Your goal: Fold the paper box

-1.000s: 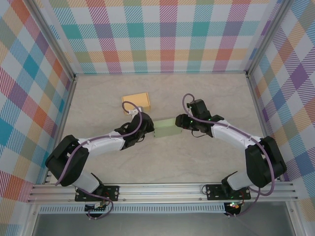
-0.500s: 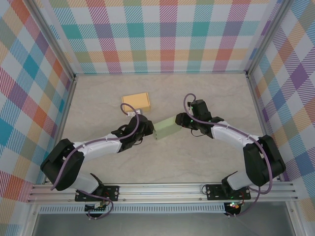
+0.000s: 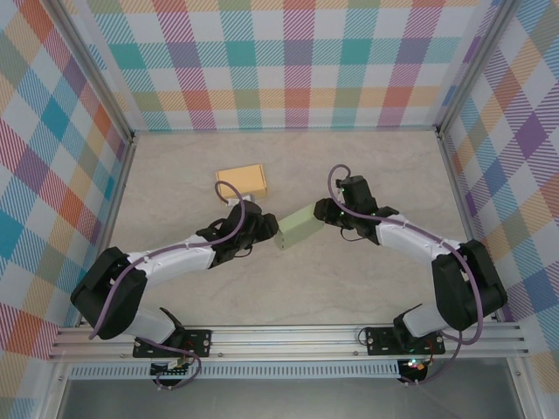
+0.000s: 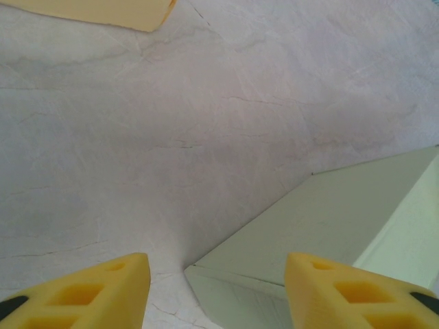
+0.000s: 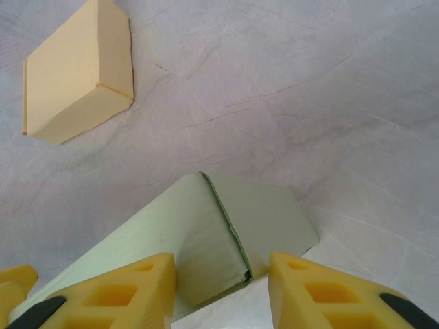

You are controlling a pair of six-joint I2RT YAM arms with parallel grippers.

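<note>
- Green box (image 3: pixel 297 229) lies slantwise on table (image 3: pixel 376 166), between both grippers.
- Left gripper (image 3: pixel 271 232) is at green box's left end, jaws apart, box corner in the gap.
- Right gripper (image 3: pixel 321 212) straddles green box's right end; clamped or loose, cannot tell.
- Tan box (image 3: pixel 242 179) sits behind green box's left end, apart.
- Right wrist view resolves a dark seam on green box's end; top view gives a plain block.

Closed tan cardboard box (image 3: pixel 241 180) lying flat toward the back left of a pale marbled tabletop (image 3: pixel 376 166), colourful plaid walls (image 3: pixel 297 61) on three sides, aluminium rail (image 3: pixel 288 339) along the near edge.
</note>
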